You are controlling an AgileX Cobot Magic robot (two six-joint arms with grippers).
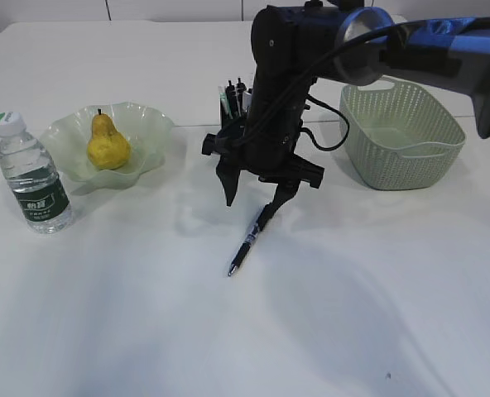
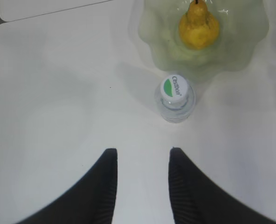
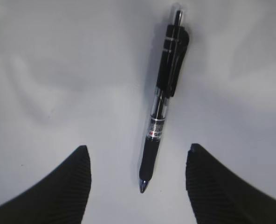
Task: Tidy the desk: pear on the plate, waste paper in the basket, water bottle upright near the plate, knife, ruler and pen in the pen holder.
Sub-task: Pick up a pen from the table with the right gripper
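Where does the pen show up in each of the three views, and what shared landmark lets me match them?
Exterior view: the pen lies on the desk, centre, under the right gripper.
Left wrist view: not in it.
Right wrist view: upper centre, tip toward the camera, between the open fingers.
Shared landmark: the right gripper straddling the pen.

The white desk (image 1: 104, 331) carries the water bottle (image 1: 33, 172) left, plate (image 1: 150, 132), pen holder (image 1: 227, 106) far, basket (image 1: 402, 136) right, pen (image 1: 247, 243) near.
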